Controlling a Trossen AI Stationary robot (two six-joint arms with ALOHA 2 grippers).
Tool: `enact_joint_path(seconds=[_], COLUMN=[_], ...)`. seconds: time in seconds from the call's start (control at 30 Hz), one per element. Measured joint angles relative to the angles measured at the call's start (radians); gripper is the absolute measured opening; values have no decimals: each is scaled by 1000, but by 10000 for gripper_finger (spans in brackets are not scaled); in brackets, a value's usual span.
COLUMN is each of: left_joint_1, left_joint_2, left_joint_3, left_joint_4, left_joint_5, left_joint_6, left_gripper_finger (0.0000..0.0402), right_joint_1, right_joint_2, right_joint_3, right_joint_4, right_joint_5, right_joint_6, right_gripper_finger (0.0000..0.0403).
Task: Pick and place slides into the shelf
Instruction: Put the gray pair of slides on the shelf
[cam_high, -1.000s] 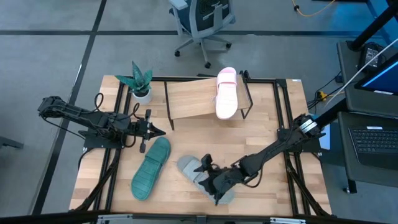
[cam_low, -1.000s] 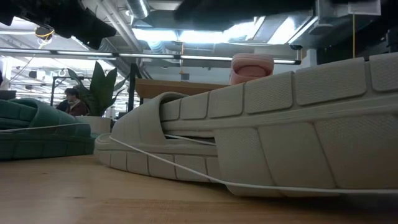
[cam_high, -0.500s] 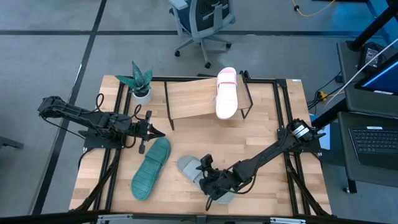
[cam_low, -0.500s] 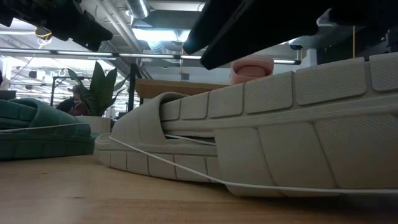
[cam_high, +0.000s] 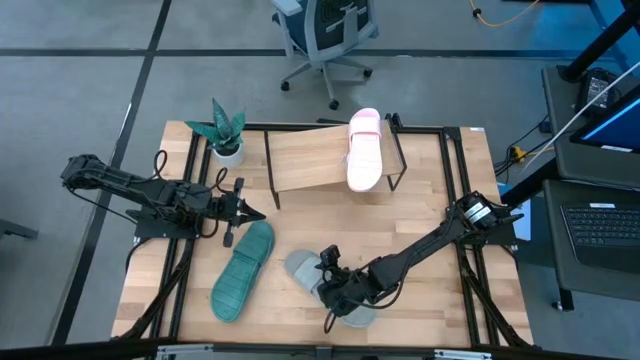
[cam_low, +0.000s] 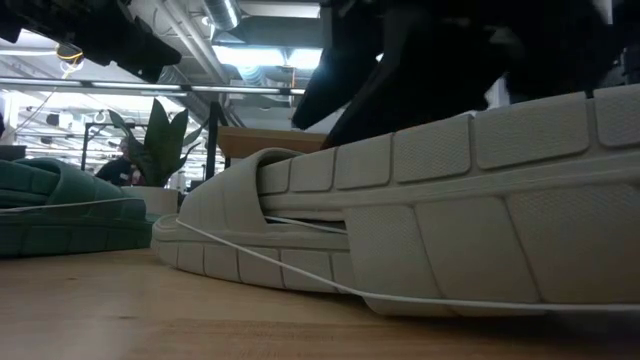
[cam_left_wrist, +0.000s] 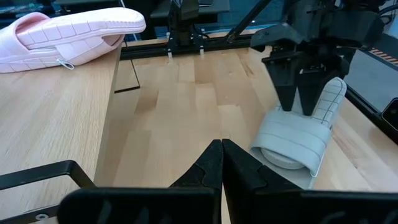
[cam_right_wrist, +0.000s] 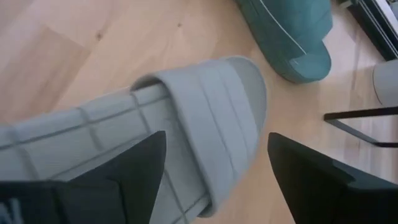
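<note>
The grey slide (cam_high: 305, 268) lies sole-down on the table near its near edge, and shows large in the low view (cam_low: 400, 220). My right gripper (cam_right_wrist: 211, 180) is open above it, pointing down, one finger on either side of its width behind the strap; the left wrist view shows it too (cam_left_wrist: 300, 102). The teal slide (cam_high: 243, 270) lies on the table to the grey one's left. The pale pink slide (cam_high: 364, 150) rests on the right part of the slanted wooden shelf (cam_high: 305, 160). My left gripper (cam_left_wrist: 221, 155) is shut, holding nothing, and hovers at the teal slide's far end. My right gripper stands open over the grey slide's sole (cam_right_wrist: 81, 130) from above, its fingers (cam_left_wrist: 289, 93) pointing down and lying across the slide's width. Whether the fingers touch the slide, I cannot tell. The slide lies flat on the table.
A small potted plant (cam_high: 225, 130) stands at the table's far left corner beside the shelf. The shelf's black wire frame (cam_high: 400, 160) sticks up at its right end. Bare shelf board lies left of the pink slide. An office chair stands beyond the table.
My right gripper has come down over the grey slide, entering the low view from above. The slides and my left arm have kept still.
</note>
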Motion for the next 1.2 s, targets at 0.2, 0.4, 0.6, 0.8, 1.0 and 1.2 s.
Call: enact_joint_path(seconds=[0.2, 0.4, 0.6, 0.8, 1.0, 1.2], left_joint_1=[0, 0, 0, 0, 0, 0], left_joint_2=[0, 0, 0, 0, 0, 0], left_joint_3=[0, 0, 0, 0, 0, 0], left_joint_4=[0, 0, 0, 0, 0, 0], left_joint_5=[0, 0, 0, 0, 0, 0], left_joint_6=[0, 0, 0, 0, 0, 0], left_gripper_finger=[0, 0, 0, 0, 0, 0], right_joint_1=[-25, -29, -28, -28, -31, -45], right_joint_2=[0, 0, 0, 0, 1, 34], right_joint_3=[0, 0, 0, 0, 0, 1], right_joint_4=[0, -8, -7, -5, 0, 15], right_joint_5=[-1, 0, -11, -48, -50, -50], right_joint_6=[-1, -14, -27, -26, -28, -35], right_gripper_finger=[281, 281, 281, 281, 281, 281])
